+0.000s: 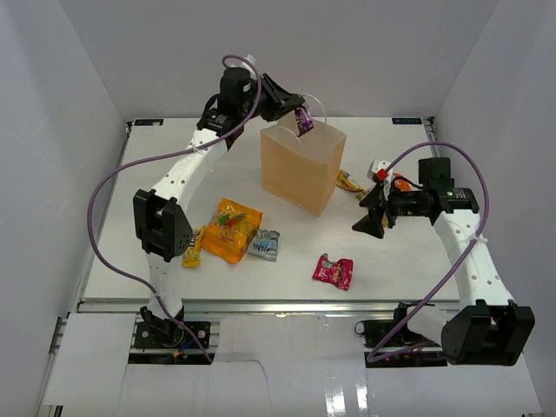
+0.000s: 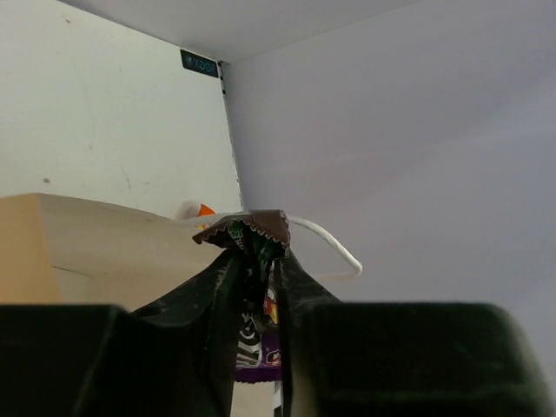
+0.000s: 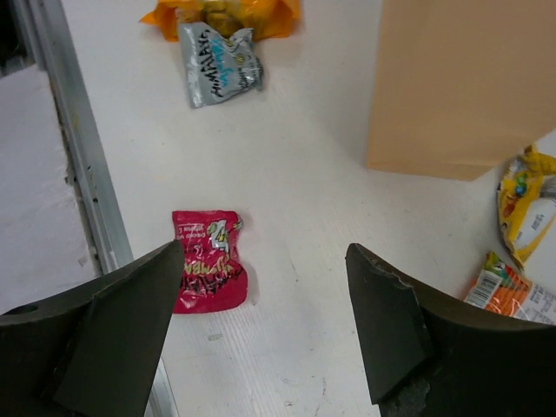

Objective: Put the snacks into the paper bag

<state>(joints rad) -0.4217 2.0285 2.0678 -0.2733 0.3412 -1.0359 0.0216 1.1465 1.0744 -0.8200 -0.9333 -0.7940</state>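
Two grippers are seen: the left gripper (image 1: pixel 294 111) is clamped on the crinkly purple wrapper (image 1: pixel 305 120), held just above the open rim of the tan paper bag (image 1: pixel 300 169), while the right gripper (image 1: pixel 372 215) is spread wide, nothing held, beside the bag. The red pack (image 1: pixel 334 272) is ringed by open tabletop (image 1: pixel 400 261); a grey-blue pack (image 1: pixel 263 246) is laid touching a glossy orange bag (image 1: pixel 233 228).
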